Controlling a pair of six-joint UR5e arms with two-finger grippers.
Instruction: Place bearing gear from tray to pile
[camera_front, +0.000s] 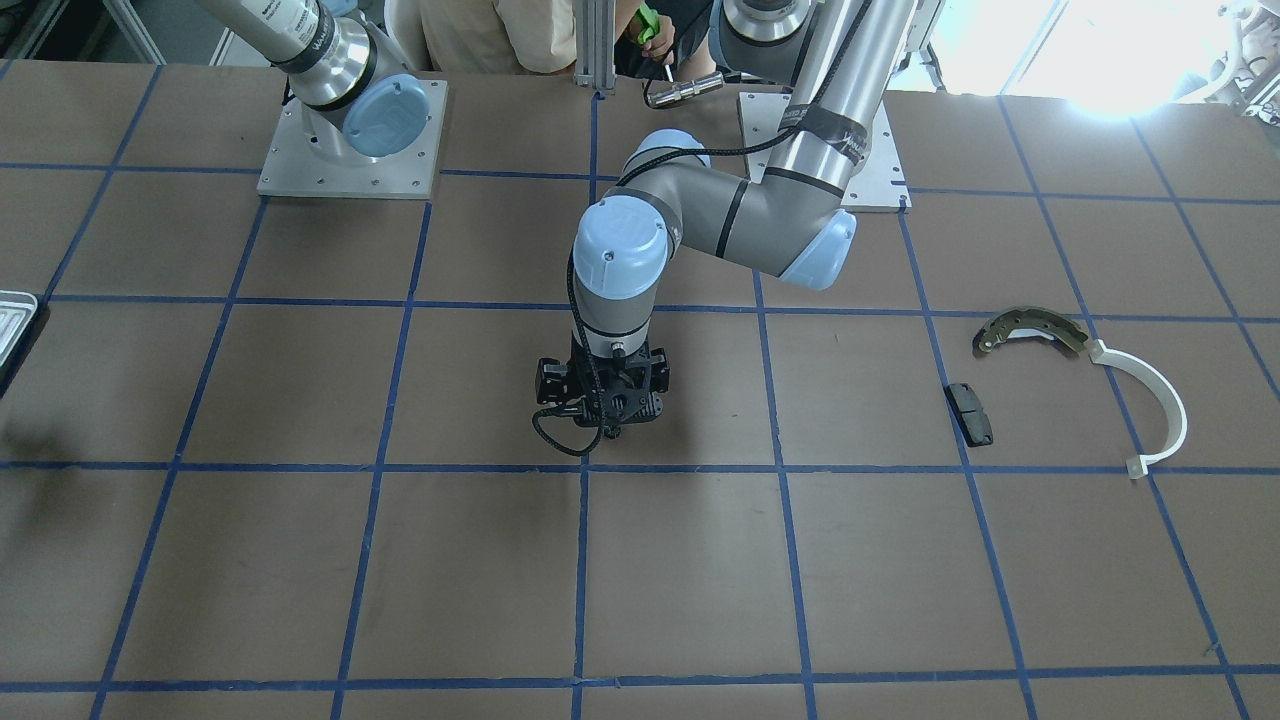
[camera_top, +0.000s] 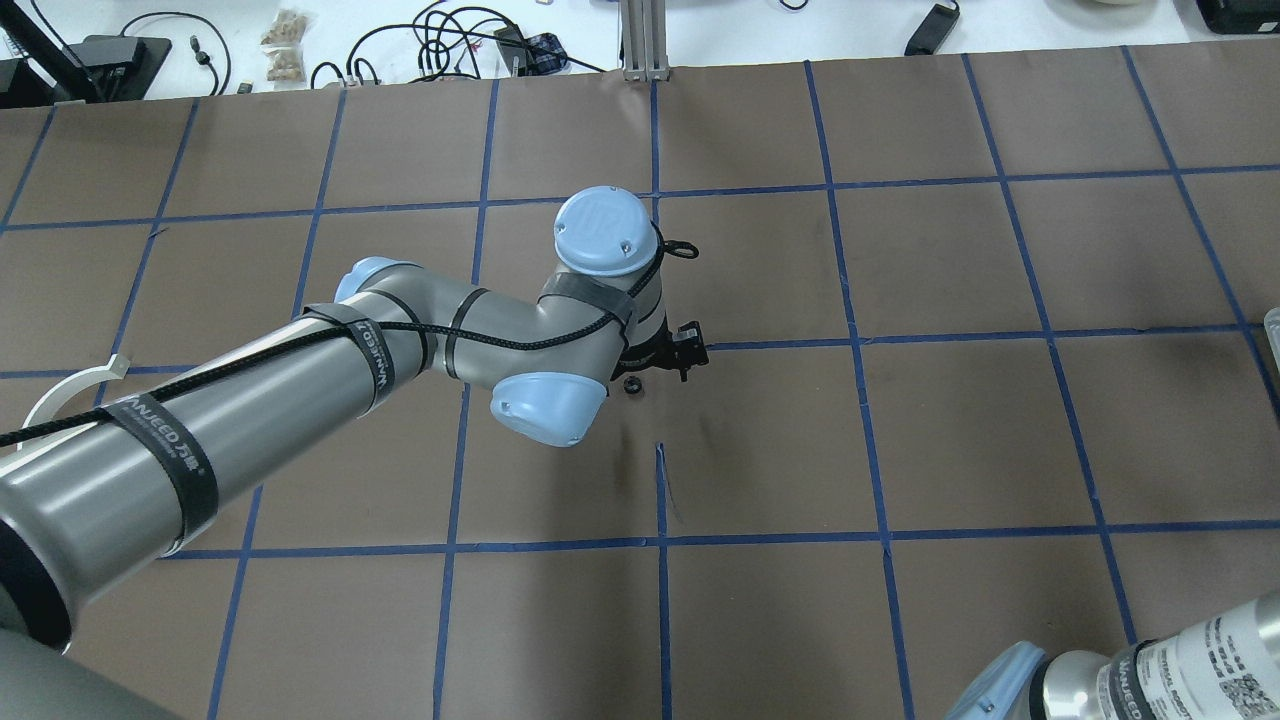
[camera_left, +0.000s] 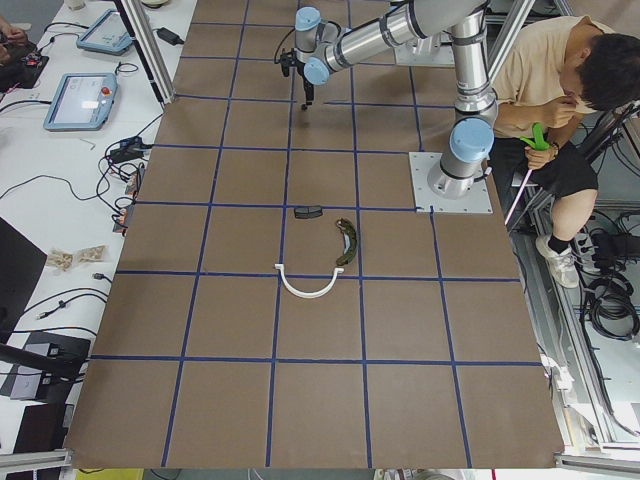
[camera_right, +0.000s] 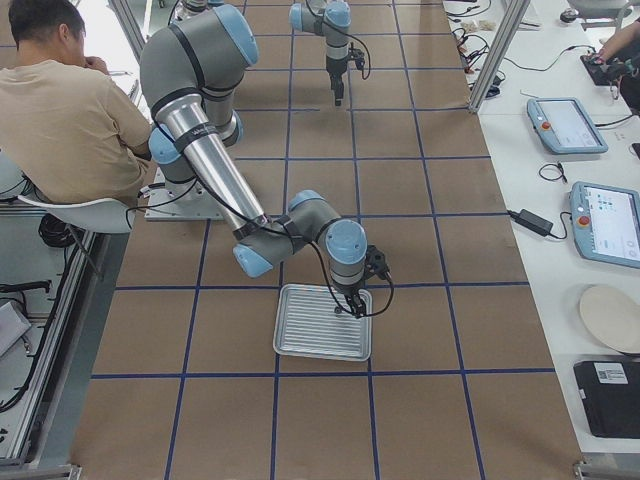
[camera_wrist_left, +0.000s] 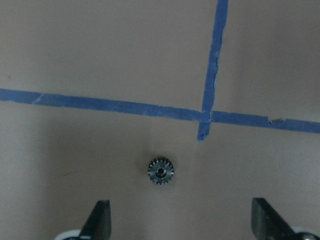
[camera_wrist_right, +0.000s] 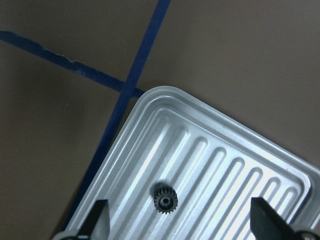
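The brown paper-covered table was crossed by a blue tape grid. The silver-grey metal tray was ribbed in parallel stripes (shaded darker). An olive curved brake shoe, white plastic arc and black rectangular pad were seen.

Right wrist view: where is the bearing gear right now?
The bearing gear lies in the tray, near its middle, under the right gripper, jaws open.
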